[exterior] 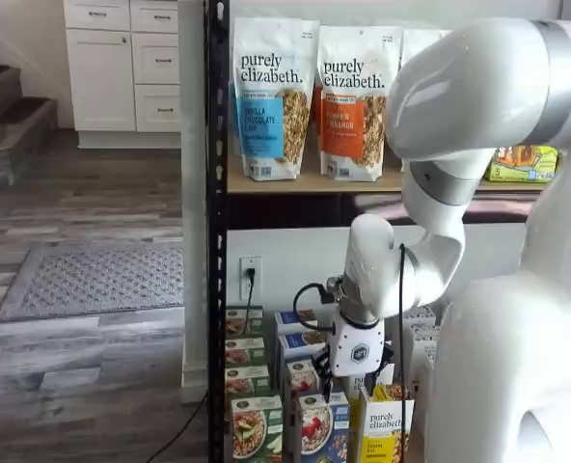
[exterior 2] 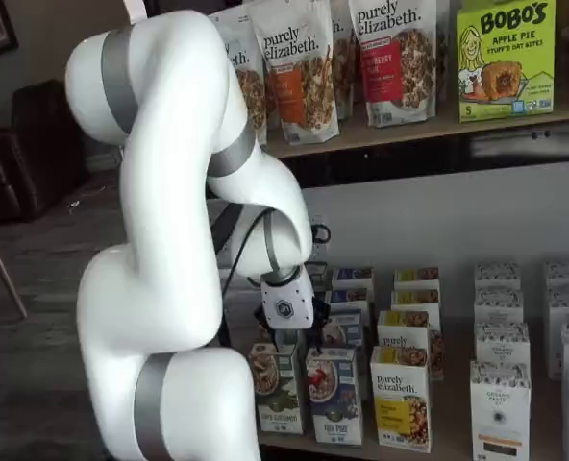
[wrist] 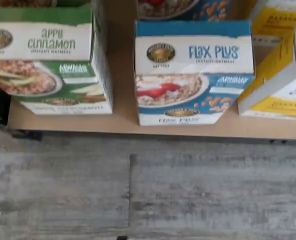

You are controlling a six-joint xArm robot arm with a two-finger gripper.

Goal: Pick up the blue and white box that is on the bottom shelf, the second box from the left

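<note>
So the blue and white box [exterior 2: 334,396] sits at the front of the bottom shelf [wrist: 123,117], between a green-and-white box [exterior 2: 276,387] and a yellow box [exterior 2: 401,400]. The gripper [exterior 2: 291,338] hangs just above it, not touching; jaws look spread wide, though they're hard to see.

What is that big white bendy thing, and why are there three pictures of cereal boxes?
The white thing is a robot arm. At its end sits a pincer for grabbing; it hangs just above the boxes and holds nothing. I can see a gap between its fingers. Two pictures come from cameras standing in front of the shelves. The third comes from a camera on the arm's wrist, looking down. On the bottom shelf stand a green box, the blue and white box that the robot should pick, and a yellow box.
</note>
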